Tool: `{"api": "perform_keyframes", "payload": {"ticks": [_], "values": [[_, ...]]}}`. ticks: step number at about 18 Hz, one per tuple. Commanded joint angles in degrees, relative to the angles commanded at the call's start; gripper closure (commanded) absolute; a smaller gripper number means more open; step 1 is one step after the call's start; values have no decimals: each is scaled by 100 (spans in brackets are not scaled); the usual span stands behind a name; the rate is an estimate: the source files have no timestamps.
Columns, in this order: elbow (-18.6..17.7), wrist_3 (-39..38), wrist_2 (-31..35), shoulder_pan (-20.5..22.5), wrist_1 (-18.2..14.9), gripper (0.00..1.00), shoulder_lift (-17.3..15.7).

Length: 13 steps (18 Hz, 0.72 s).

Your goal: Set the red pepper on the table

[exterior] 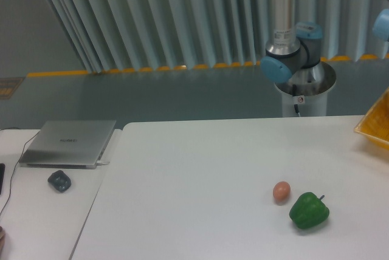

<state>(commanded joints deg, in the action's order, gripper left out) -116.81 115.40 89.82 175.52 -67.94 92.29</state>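
The red pepper is out of view. The large white table [200,175] fills the lower frame. On it at the right lie a green bell pepper [309,211] and a small brownish egg-shaped thing [281,191] just left of it. Only the arm's base and lower joints [290,53] show behind the table, plus a blue joint cap [382,24] at the right edge. The gripper is outside the frame.
A yellow container's corner [375,124] pokes in at the table's right edge. A smaller white desk on the left carries a grey laptop [68,143] and a dark mouse [59,180]. A cable runs along that desk's left side.
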Motion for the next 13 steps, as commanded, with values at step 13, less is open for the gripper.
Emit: {"api": "perform_keyframes", "payload": {"ticks": [13], "values": [[570,-79,97,-131,-771,56,-96]]}}
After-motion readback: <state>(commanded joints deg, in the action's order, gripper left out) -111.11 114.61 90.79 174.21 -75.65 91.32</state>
